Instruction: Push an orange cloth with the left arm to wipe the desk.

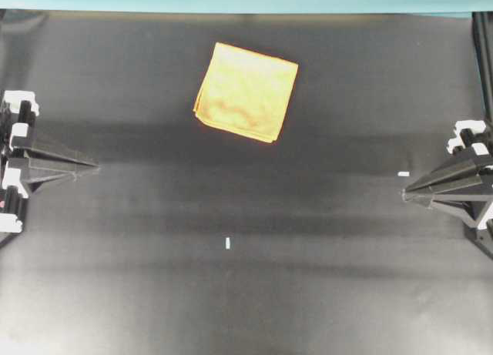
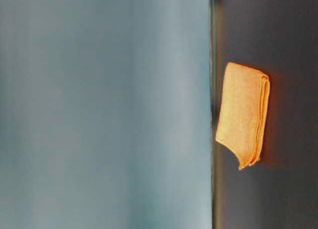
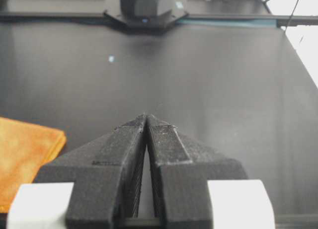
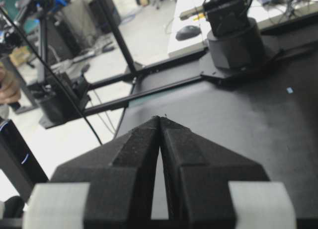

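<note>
Jaws closed and empty on left gripper (image 1: 94, 168) and right gripper (image 1: 406, 192); orange cloth (image 1: 246, 92) lies at 12 o'clock on surface (image 1: 231, 293); table-level view shows its folded layers.

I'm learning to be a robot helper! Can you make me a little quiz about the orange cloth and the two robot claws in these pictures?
1. True or false: the left gripper is touching the orange cloth.
2. Which is shut? A) only the left gripper B) only the right gripper C) both
3. Fill in: the cloth lies on the black ____.

Key:
1. False; it sits apart from the cloth.
2. C; both wrist views show the fingertips meeting.
3. desk.
</note>
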`<action>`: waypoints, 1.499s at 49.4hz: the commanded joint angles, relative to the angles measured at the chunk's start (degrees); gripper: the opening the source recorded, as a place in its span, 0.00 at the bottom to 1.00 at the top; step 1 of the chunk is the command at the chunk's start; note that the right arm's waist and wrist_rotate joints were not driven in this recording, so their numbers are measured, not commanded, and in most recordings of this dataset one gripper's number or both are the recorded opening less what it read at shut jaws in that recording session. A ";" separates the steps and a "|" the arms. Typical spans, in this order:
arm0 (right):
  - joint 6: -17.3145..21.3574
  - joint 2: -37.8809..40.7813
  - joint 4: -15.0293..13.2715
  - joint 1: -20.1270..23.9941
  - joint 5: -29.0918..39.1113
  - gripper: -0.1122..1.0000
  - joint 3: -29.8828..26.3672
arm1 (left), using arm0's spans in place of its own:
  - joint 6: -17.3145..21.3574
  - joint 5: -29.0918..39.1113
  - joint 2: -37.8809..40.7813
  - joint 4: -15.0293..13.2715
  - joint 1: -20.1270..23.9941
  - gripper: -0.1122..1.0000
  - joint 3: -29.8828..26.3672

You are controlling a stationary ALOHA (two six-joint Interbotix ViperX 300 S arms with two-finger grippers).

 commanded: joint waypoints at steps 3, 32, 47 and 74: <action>-0.09 0.70 0.09 0.00 -0.44 0.15 -0.62 | 0.79 -1.05 5.36 2.46 2.46 0.16 -2.55; -0.09 0.18 0.09 0.09 2.11 0.10 -0.18 | 1.32 -8.17 38.32 2.46 18.02 0.10 -14.94; 0.00 0.18 0.09 0.09 2.11 0.10 0.35 | 3.34 -13.18 50.71 2.46 19.86 0.30 -24.70; -0.09 0.18 0.00 0.00 2.11 0.10 1.05 | 1.76 -14.24 75.06 2.46 24.79 0.86 -40.17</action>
